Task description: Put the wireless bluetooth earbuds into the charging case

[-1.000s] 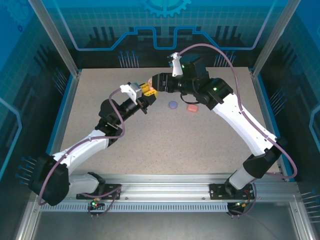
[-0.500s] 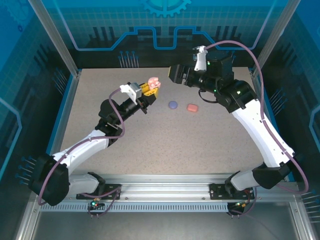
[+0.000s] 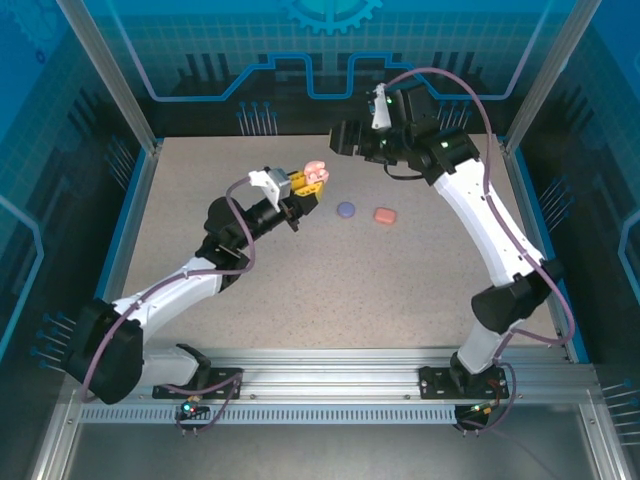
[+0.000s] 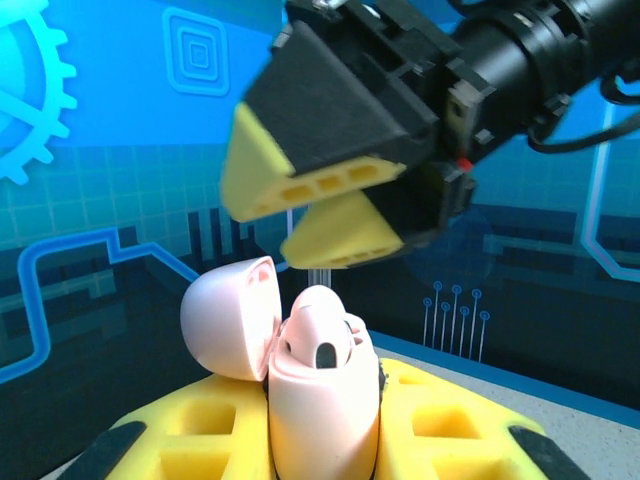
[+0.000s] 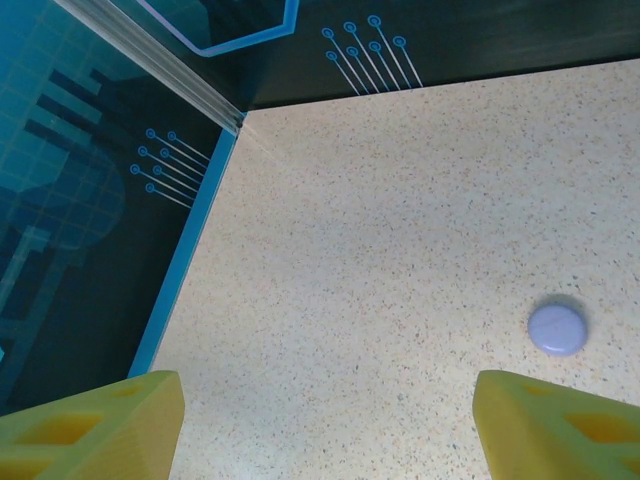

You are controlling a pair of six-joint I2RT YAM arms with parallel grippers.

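One pale pink glossy plastic charging case point(image 4: 320, 405) is sitting upright, raised off the table point(image 3: 330, 290), clamped between the yellow fingers of the left gripper point(image 3: 305, 181). Its rounded lid point(image 4: 228, 318) is hanging open to the left. A pale pink earbud point(image 4: 318, 338) with a dark oval spot is resting in the case's mouth, poking above the rim. A round purple case point(image 3: 346, 210) and a coral rounded case point(image 3: 385, 215) are lying shut on the table, near each other and apart from the pink one.

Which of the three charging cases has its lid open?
The pale pink charging case clamped in the left gripper: its lid is flipped back, with an earbud seated inside. The purple case and the coral case lie shut on the table.
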